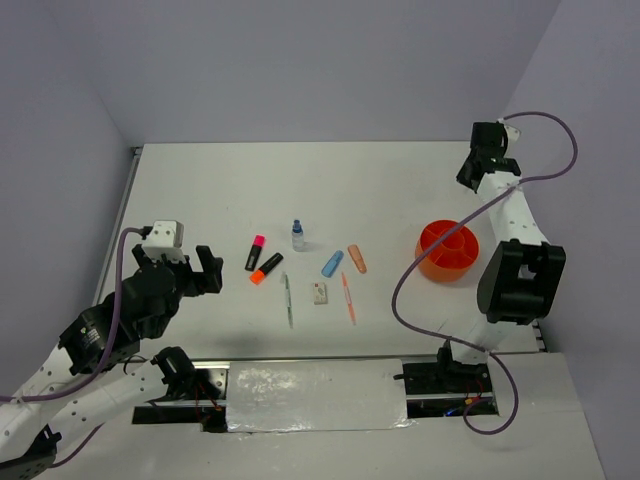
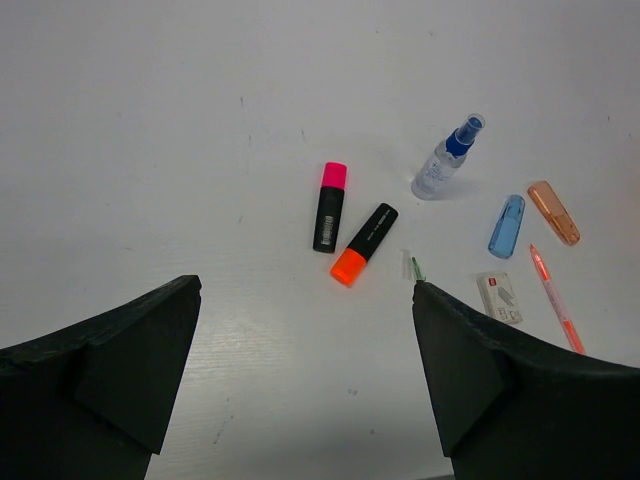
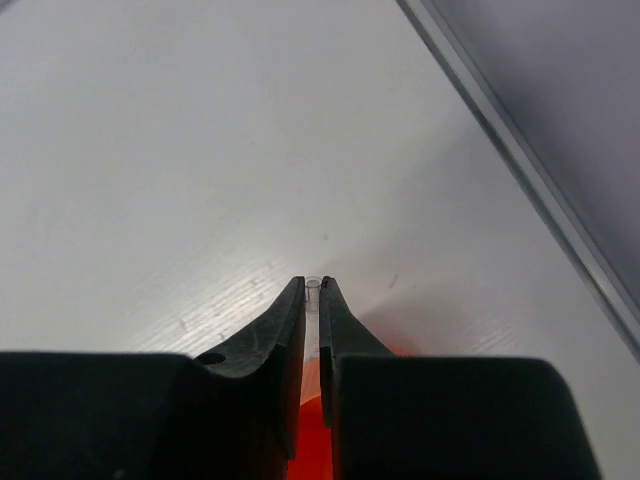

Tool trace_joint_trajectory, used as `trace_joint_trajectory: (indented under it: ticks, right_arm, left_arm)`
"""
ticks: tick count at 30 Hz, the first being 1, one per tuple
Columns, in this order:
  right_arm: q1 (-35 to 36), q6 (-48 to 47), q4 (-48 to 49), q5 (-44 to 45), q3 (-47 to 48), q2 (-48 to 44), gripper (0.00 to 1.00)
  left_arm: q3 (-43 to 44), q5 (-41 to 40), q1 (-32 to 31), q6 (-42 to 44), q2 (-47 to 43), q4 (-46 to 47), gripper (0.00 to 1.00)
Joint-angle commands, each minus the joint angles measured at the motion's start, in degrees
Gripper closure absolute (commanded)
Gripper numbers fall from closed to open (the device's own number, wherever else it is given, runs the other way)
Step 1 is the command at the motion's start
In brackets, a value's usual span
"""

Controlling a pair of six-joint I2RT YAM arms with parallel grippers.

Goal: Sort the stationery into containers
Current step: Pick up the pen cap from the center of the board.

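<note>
The stationery lies mid-table: pink-capped highlighter [image 1: 255, 252] [image 2: 329, 206], orange-capped highlighter [image 1: 266, 268] [image 2: 363, 243], blue-capped clear bottle [image 1: 297, 235] [image 2: 443, 165], blue marker [image 1: 332, 263] [image 2: 506, 225], peach marker [image 1: 357, 259] [image 2: 553, 211], silver pen [image 1: 288, 298], white eraser block [image 1: 320, 293] [image 2: 499, 297] and orange pen [image 1: 348, 297] [image 2: 555, 298]. My left gripper [image 1: 208, 270] [image 2: 305, 288] hangs open, left of them, holding nothing. My right gripper [image 1: 478, 165] [image 3: 312, 285] is up at the far right, just beyond the orange bowl [image 1: 447, 250] [image 3: 310, 440], shut on a thin clear tube [image 3: 313, 290].
The table's raised right edge [image 3: 530, 170] runs close beside the right gripper. A purple cable [image 1: 400, 290] loops from the right arm down past the bowl. A foil-covered strip [image 1: 315, 395] lies between the arm bases.
</note>
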Motion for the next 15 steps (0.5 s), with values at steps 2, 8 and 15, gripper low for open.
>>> trace_joint_trajectory:
  ticks: [2,8,15]
  right_arm:
    - [2.46,-2.43,3.51,1.32,2.61,-7.11,1.00]
    - [9.84,-1.74,11.76,-8.58,-5.20,-25.55,1.00]
    - [15.39,6.87,16.60,-21.59,-20.05,-46.81,1.00]
  left_arm:
    - [0.24,-0.23,-0.27,1.09,0.14,1.79,0.01]
    - [1.64,3.90,-0.18,1.19,3.82,3.63,0.01]
    - [0.77,16.70,-1.05,-12.68,17.61,12.74,0.02]
